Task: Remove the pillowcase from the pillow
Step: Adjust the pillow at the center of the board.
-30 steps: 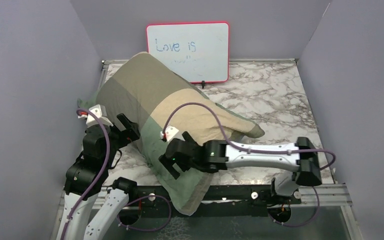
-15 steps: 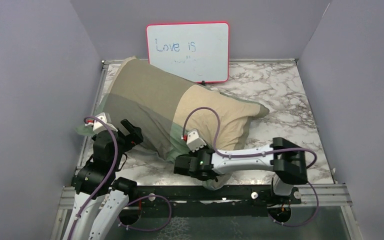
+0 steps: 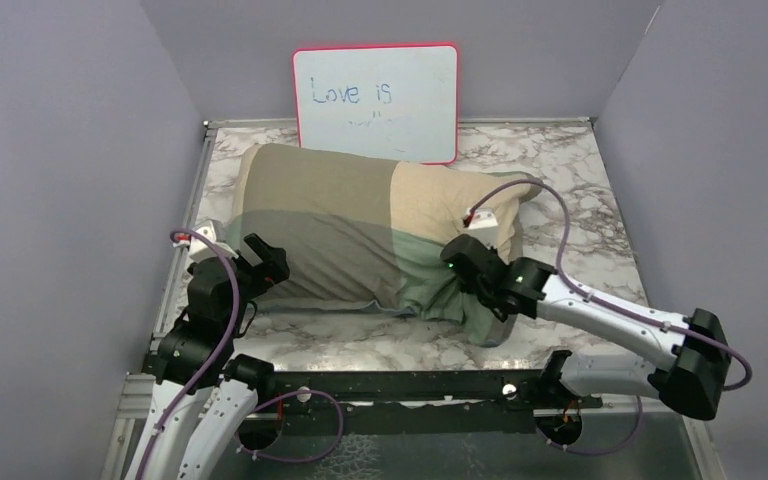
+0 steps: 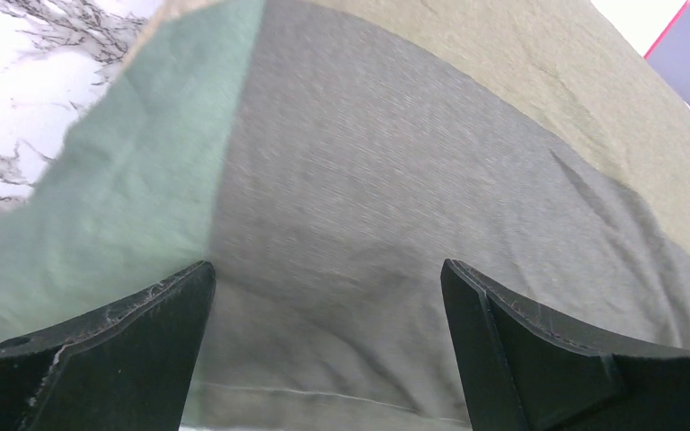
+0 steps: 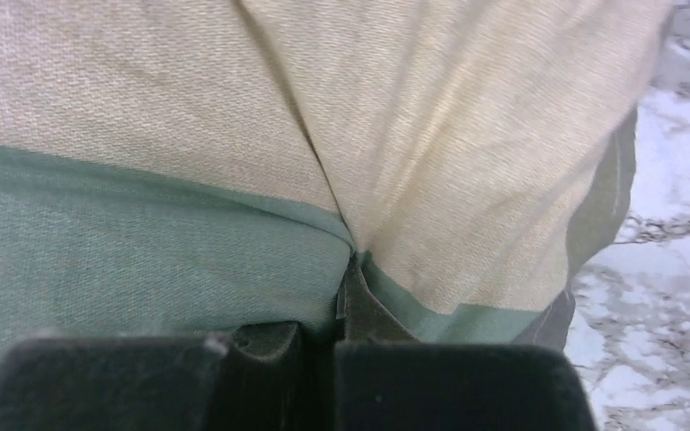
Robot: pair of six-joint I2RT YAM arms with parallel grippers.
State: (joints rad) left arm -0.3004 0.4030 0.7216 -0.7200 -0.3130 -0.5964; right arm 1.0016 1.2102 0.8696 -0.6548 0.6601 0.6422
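Laid the pillowcase (image 3: 340, 230) flat across the table (image 3: 560, 180), below the whiteboard (image 3: 375, 100); raised aslant one second ago. Pinching a fold at the tan-green seam with the right gripper (image 5: 323, 337). Holding the left gripper (image 4: 328, 296) spread at the left end. Yet to expose any pillow.

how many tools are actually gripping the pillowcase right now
1. The right tool is shut on a pinch of the pillowcase near its right end. The left tool stands open at the left end, gripping nothing.
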